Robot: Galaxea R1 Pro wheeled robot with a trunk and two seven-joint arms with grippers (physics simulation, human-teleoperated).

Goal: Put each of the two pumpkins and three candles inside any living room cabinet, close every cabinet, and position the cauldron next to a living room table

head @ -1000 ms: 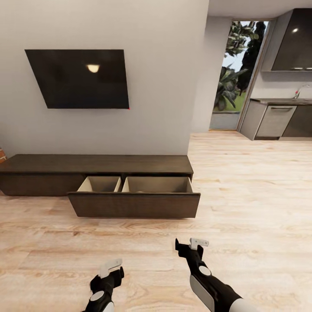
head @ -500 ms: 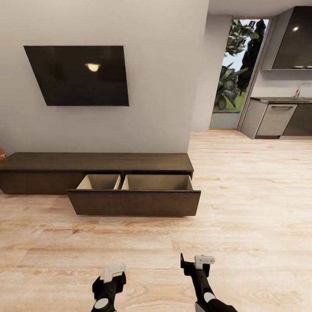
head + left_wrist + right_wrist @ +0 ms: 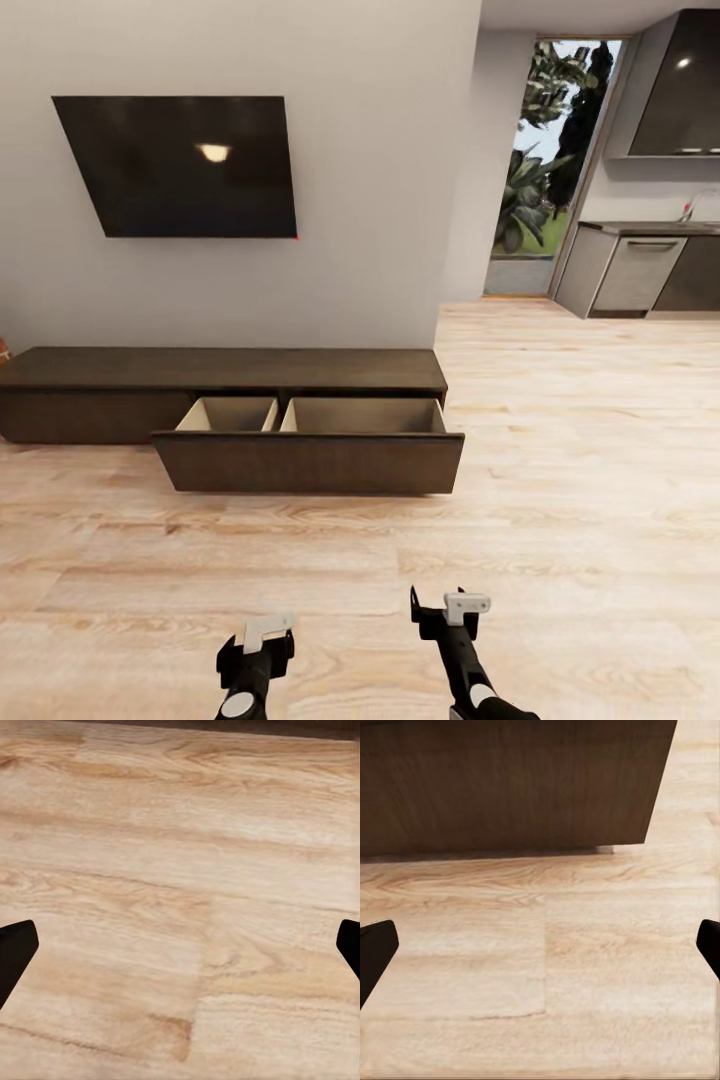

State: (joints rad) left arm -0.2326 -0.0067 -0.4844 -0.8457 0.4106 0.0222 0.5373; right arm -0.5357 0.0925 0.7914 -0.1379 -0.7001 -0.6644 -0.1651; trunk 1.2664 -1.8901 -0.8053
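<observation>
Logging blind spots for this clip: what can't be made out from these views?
- Open drawer floor, head view: its own front panel hides it, so any contents are unknown.
- Cabinet left end, head view: cut off by the picture's edge.
- Left hand and right hand, wrist views: just dark finger tips at the edges, over bare floor.
- Kitchen counter, head view: items too small.
</observation>
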